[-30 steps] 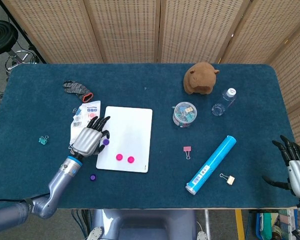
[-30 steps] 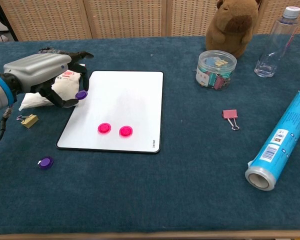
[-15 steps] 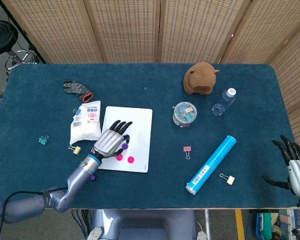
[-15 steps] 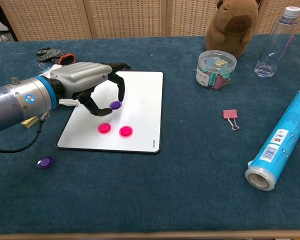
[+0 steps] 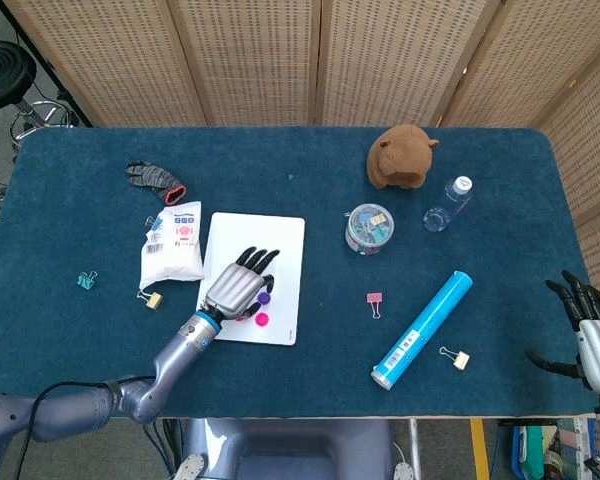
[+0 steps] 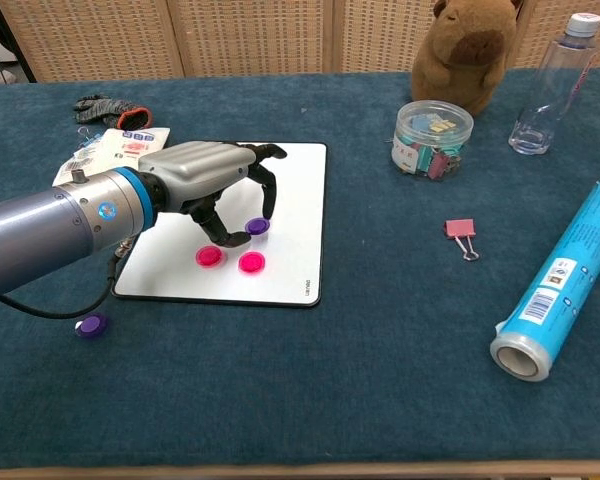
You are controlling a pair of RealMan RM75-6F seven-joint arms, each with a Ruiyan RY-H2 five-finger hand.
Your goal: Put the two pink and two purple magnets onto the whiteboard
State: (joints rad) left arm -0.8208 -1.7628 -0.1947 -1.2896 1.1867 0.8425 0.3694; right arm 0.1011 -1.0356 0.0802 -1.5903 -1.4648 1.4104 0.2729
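The whiteboard (image 5: 275,240) (image 6: 295,185) lies flat at the table's left of centre. Two pink magnets (image 6: 209,256) (image 6: 251,262) sit on its near part; the head view shows only one pink magnet (image 5: 261,319), the other being under my hand. My left hand (image 5: 238,286) (image 6: 205,178) hovers over the board and pinches a purple magnet (image 5: 264,297) (image 6: 257,227) low over it, just beyond the pink ones. A second purple magnet (image 6: 91,325) lies on the cloth near the board's front left corner. My right hand (image 5: 588,330) hangs at the right front edge, fingers spread, empty.
A white packet (image 5: 173,243), a gold clip (image 5: 152,299) and a glove (image 5: 154,177) lie left of the board. To the right are a tub of clips (image 5: 369,228), a plush toy (image 5: 402,155), a bottle (image 5: 448,204), a pink clip (image 5: 374,300) and a blue tube (image 5: 421,330).
My left hand has carried the purple magnet from the board's left edge rightward and nearer, to just beyond the pink magnets. The right hand has stayed put.
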